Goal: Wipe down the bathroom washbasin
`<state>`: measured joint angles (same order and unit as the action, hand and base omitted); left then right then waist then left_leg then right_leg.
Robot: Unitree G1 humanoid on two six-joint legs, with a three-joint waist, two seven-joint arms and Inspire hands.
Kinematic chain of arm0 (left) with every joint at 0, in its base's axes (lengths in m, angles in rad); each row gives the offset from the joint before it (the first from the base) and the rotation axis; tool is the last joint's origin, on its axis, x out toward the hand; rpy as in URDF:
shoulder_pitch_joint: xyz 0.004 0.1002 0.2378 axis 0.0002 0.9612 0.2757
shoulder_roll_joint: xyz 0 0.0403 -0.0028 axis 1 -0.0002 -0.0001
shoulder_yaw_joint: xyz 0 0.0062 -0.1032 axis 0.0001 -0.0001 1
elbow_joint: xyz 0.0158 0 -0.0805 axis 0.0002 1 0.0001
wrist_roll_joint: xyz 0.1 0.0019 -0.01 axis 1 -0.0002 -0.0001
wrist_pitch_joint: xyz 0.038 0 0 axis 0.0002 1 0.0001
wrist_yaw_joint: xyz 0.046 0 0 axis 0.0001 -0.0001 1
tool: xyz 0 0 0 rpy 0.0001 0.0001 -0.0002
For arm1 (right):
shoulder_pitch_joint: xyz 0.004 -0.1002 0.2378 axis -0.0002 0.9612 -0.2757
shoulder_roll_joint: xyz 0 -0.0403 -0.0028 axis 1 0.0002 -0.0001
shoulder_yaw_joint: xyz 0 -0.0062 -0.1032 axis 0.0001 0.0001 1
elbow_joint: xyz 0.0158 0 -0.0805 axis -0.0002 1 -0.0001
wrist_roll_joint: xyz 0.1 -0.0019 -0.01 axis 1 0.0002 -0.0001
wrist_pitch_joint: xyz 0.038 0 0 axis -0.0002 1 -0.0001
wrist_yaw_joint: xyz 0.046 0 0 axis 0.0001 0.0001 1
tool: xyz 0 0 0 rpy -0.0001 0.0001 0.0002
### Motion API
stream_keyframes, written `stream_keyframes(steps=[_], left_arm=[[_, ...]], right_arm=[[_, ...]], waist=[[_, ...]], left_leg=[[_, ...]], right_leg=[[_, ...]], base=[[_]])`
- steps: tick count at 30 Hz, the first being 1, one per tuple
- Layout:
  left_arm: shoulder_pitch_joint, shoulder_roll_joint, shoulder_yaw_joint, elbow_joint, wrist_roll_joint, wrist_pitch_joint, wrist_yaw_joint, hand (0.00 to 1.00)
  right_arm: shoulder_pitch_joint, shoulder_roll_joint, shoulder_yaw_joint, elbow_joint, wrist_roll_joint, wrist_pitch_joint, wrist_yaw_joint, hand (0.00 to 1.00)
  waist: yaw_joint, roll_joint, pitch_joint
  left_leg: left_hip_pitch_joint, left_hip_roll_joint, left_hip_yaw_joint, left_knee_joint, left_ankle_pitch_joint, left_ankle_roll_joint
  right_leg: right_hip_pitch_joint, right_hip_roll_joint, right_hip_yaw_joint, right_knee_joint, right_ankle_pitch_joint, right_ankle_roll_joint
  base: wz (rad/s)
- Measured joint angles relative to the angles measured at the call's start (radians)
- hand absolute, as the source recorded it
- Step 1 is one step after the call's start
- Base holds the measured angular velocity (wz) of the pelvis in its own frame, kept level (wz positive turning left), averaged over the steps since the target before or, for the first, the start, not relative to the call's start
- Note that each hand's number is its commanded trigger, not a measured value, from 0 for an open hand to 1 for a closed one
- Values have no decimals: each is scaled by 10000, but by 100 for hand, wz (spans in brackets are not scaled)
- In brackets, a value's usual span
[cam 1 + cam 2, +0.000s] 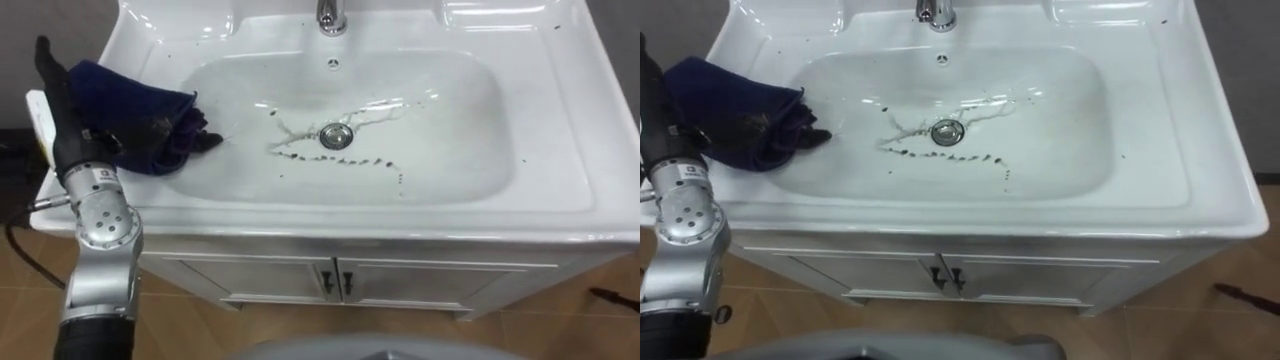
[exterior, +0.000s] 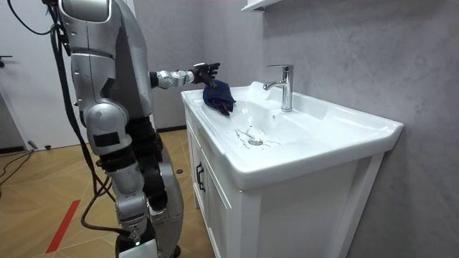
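The white basin (image 1: pixel 455 140) has dark streaks and specks (image 1: pixel 352 160) around its metal drain (image 1: pixel 337 134). A crumpled dark blue cloth (image 1: pixel 140 120) lies on the basin's left rim, with one corner hanging into the bowl. My left hand (image 1: pixel 60 100) stands edge-on at the left edge of the rim, right beside the cloth, fingers fairly straight and the thumb at the cloth's edge. In the room view the left hand (image 2: pixel 204 72) hovers just above the cloth (image 2: pixel 219 97), and I stand at the front of the vanity with the left arm stretched out.
A chrome faucet (image 1: pixel 331 15) rises at the back centre of the basin. Below the rim are white cabinet doors (image 1: pixel 280 280) with dark handles. A wood floor lies around the vanity, and a grey wall (image 2: pixel 358 43) stands behind it.
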<state>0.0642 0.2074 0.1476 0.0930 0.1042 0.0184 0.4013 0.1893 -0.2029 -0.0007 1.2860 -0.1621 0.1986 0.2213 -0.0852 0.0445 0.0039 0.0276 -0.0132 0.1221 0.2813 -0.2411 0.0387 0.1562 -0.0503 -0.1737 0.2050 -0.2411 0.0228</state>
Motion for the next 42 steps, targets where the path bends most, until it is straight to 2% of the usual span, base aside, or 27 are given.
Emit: stream_keyframes(steps=[4, 11, 22, 30, 34, 37, 42], left_arm=[[-217, 25, -8, 251, -20, 12, -84, 0], [-216, 26, -366, 251, 8, 254, -271, 0], [-217, 25, -375, 247, 22, 262, -415, 0], [-216, 19, -378, 263, 110, 262, -435, 0], [-216, 19, -409, 800, 195, 288, -602, 0], [-216, 18, -491, 1167, 195, 524, -657, 0], [-217, 19, -514, 1774, 671, 548, -637, 0]], right_arm=[[-59, 68, -8, -32, 171, -16, 3, 0], [-34, 109, -6, -38, 481, 8, -11, 0], [-14, 105, -24, -123, 538, 1, -195, 0], [1, 104, -70, -118, 621, 9, -125, 0], [80, 84, -221, -124, 732, 103, -88, 0], [112, 84, -234, -118, 762, 127, -24, 0], [176, 77, -250, -227, 687, 123, -10, 0]], waist=[[-188, 6, 7], [-232, 1, 8], [-310, 164, 37], [-492, 174, 34], [-494, 215, 35], [-514, 230, 34], [-542, 262, 44]], left_leg=[[77, 2, 58, -89, 9, -16], [94, 3, 82, -116, 9, -16], [83, 15, 83, -68, 9, -15], [115, 12, 100, -92, 9, -15], [190, 10, 138, -129, 10, -16], [192, 14, 147, -127, 11, -18], [194, 24, 199, -136, 11, -16]], right_leg=[[14, 9, 67, -13, 8, -13], [10, 5, 85, -14, 9, -15], [20, 0, 88, -15, 12, -21], [23, 2, 106, -2, 13, -21], [66, 8, 172, -2, 12, -21], [60, 9, 187, -4, 12, -21], [26, 5, 240, 13, 12, -22]], base=[[-4], [-1], [0], [0], [-3], [0], [-4]])
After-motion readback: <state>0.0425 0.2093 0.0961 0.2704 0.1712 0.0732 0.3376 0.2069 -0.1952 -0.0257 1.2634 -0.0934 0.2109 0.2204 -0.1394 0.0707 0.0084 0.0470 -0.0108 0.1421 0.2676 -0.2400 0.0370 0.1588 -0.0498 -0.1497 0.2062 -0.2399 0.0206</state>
